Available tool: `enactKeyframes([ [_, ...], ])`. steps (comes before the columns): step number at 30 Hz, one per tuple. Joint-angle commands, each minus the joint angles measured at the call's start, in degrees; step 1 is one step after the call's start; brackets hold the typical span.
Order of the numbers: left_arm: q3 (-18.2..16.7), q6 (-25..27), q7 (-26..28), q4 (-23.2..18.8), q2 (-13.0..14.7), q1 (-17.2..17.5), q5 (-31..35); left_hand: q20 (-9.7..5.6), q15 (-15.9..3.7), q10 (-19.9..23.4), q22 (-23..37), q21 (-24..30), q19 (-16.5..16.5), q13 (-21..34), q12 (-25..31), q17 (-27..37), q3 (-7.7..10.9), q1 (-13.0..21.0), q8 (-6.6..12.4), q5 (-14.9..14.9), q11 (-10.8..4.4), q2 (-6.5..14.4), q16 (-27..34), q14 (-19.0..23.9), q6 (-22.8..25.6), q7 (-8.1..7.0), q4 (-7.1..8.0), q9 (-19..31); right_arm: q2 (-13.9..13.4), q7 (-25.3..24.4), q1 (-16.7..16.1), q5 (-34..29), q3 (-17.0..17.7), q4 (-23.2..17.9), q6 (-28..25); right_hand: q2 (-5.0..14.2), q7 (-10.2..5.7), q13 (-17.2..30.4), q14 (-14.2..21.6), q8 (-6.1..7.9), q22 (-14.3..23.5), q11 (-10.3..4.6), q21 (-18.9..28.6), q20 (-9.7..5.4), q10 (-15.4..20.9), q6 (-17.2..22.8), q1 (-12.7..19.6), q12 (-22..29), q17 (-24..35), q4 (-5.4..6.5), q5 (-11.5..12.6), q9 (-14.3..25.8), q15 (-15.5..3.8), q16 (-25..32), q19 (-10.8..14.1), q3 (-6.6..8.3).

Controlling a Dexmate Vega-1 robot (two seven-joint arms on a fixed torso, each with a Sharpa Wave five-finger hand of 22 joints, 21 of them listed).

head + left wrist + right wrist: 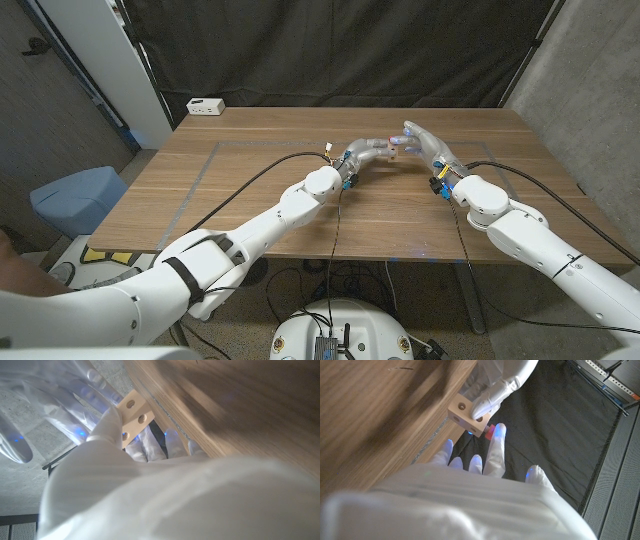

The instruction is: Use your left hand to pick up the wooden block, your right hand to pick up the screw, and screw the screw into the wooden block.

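1. The wooden table [250, 200] filled the middle of the head view, with a pale rectangular outline marked on its surface toward the left.
2. The left arm [250, 235] ran up from the lower left corner toward the centre of the frame, and the right arm [530, 235] came in from the lower right.
3. The left hand [365, 152] sat just above centre, raised over the far half of the table, its fingers closed around the wooden block [394, 153]. In the left wrist view a finger lay across the block [134, 416]; in the right wrist view a fingertip pressed against its face.
4. The right hand [425, 145] stood just right of the block, its fingers extended and slightly apart, one fingertip reaching to a small red piece [490, 431] at the block's [467, 416] end. Whether it pinched that piece, I could not tell.
5. A white box [205, 106] rested at the table's far left corner, in the upper left of the frame.
6. The block was a pale oblong piece with round holes in its faces, held clear of the tabletop.
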Motion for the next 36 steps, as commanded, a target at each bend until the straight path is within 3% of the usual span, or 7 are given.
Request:
enactKeyframes([
  [1,0.0,0.6,0.6,-1.6,0.6,0.7,0.3,0.35,-3.11,0.6,0.3,0.3,-0.2,1.2,1.2,0.2,1.0,0.5,0.42,0.3,-0.11,1.1,0.0,0.4,1.2,0.42,0.69,0.2,-0.4,-1.7,-1.8,0.3,1.5,-1.2,0.0,0.4,0.23,0.1,0.6,-0.07,0.0,0.13,0.2,-0.63,0.5,0.7,0.3,0.2,0.1,-0.02,0.1,0.0,-0.05,0.3,0.9,0.42],
  [6,0.0,0.9,0.7,-2.5,0.9,1.1,0.3,0.31,-3.11,0.6,0.3,0.3,-0.2,1.2,1.2,0.2,0.98,0.4,0.42,0.3,-0.1,1.1,0.0,0.4,1.2,0.43,0.74,0.2,-0.7,-1.9,-2.3,0.4,2.0,-1.2,0.0,0.4,0.2,0.1,0.8,-0.33,0.1,0.24,0.4,-2.31,0.7,0.7,0.3,0.1,0.1,-0.04,0.0,0.0,-0.32,0.3,1.6,0.44],
  [14,0.1,1.4,1.0,-4.1,1.5,1.6,0.6,0.31,-3.09,0.8,0.3,0.3,-0.2,1.2,1.2,0.2,0.97,0.4,0.43,0.3,-0.11,1.1,0.0,0.3,1.2,0.49,0.75,0.2,-1.0,-2.6,-3.3,0.3,2.8,-1.2,0.4,0.37,0.04,0.1,1.1,-0.61,0.1,0.42,0.4,-3.16,0.6,0.5,0.3,-0.1,0.2,-0.09,0.0,0.0,-0.53,0.4,2.0,0.46],
  [30,0.2,2.3,1.8,-7.2,2.6,2.9,1.3,0.32,-3.14,0.7,0.3,0.3,-0.2,1.2,1.2,0.2,0.99,0.5,0.39,0.3,-0.1,1.1,0.0,0.4,1.1,0.49,0.7,0.2,-0.9,-3.2,-4.1,-0.2,3.6,-0.9,1.6,0.17,-0.7,0.1,0.9,-2.22,0.1,0.81,0.2,-2.66,-0.3,-2.7,0.1,-0.8,0.2,-0.19,0.0,0.1,-0.54,0.1,2.1,0.4],
  [36,0.2,2.5,2.0,-8.1,2.8,3.2,1.4,0.34,-3.08,0.7,0.3,0.3,-0.2,1.2,1.2,0.1,0.98,0.5,0.4,0.3,-0.1,1.0,0.0,0.4,1.1,0.44,0.7,0.2,-0.9,-2.5,-3.8,-0.2,3.5,-0.6,1.9,-0.04,-1.37,0.1,0.4,-2.99,0.1,0.84,-0.1,-1.79,-1.4,-4.9,-0.3,-1.2,0.3,-0.05,-0.1,0.1,-0.07,-0.1,1.5,0.24],
])
